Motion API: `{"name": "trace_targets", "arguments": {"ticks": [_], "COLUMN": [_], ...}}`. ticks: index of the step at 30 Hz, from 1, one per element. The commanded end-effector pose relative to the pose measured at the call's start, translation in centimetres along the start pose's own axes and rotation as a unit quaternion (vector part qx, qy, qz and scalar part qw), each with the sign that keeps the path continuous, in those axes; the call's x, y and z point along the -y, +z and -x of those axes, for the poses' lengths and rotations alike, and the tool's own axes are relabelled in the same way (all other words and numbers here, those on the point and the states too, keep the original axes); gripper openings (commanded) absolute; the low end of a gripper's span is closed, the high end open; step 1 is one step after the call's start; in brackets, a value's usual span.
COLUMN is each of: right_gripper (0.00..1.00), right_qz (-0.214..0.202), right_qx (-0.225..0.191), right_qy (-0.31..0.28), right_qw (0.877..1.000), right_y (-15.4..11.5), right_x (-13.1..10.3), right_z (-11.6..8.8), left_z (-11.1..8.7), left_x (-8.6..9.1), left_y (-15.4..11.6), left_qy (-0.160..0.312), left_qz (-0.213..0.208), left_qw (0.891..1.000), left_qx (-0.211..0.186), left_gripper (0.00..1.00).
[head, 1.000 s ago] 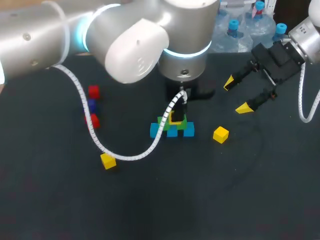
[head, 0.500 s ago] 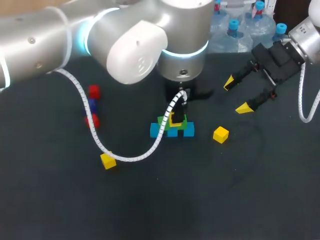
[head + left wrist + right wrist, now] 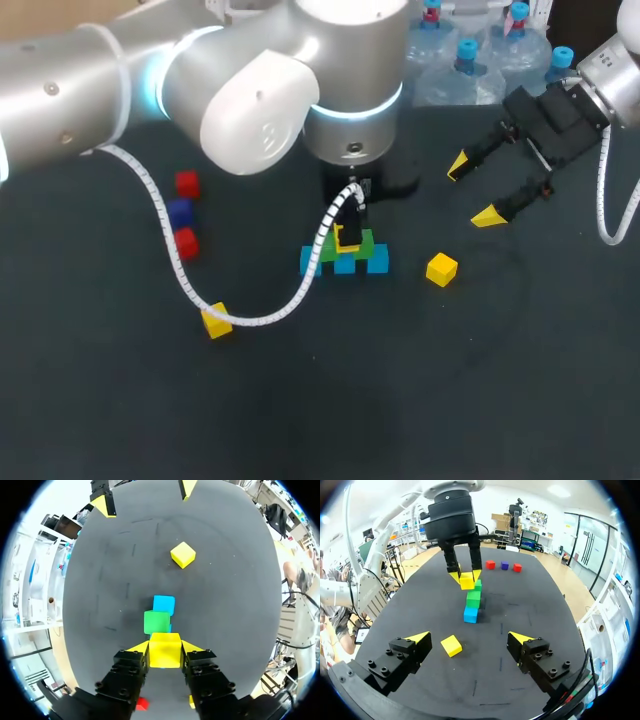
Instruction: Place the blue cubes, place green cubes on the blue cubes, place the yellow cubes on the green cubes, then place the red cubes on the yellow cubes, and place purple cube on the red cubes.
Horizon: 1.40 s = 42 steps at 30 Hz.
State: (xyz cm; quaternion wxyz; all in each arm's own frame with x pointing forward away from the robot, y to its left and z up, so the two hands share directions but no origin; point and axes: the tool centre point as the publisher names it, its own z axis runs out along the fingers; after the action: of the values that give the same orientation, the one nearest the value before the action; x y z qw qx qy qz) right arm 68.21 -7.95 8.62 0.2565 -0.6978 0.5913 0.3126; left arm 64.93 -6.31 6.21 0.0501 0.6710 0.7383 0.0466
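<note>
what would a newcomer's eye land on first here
The left gripper, shut on a yellow cube, sits right over the green cubes stacked on blue cubes at the middle of the table. The right gripper hangs open and empty off to the right, with a loose yellow cube lying between it and the stack.

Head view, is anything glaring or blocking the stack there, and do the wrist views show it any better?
Head view: the left arm and its cable cover part of the stack; the arm's light ring glows bright. Left wrist view: the yellow cube in the left claw hides some of the stack, no glare. Right wrist view: stack in plain sight, evenly lit.
</note>
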Motion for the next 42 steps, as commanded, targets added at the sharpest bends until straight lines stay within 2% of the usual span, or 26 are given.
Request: {"name": "trace_targets", "arguments": {"ticks": [1,42], "right_gripper": [1.0,1.0], "right_qz": [0.0,0.0], "right_qx": [0.001,0.001], "right_qy": [-0.001,-0.001], "right_qw": [1.0,1.0], "right_y": [0.04,0.04], "right_x": [0.0,0.0], "right_z": [-0.02,-0.02], "left_z": [0.04,0.11], "left_x": [-0.36,-1.21], "left_y": [-0.06,0.45], "left_qy": [0.002,0.007], "left_qz": [-0.002,-0.012], "left_qw": [1.0,1.0], "left_qx": [-0.002,-0.006], "left_gripper": [0.0,0.0]}}
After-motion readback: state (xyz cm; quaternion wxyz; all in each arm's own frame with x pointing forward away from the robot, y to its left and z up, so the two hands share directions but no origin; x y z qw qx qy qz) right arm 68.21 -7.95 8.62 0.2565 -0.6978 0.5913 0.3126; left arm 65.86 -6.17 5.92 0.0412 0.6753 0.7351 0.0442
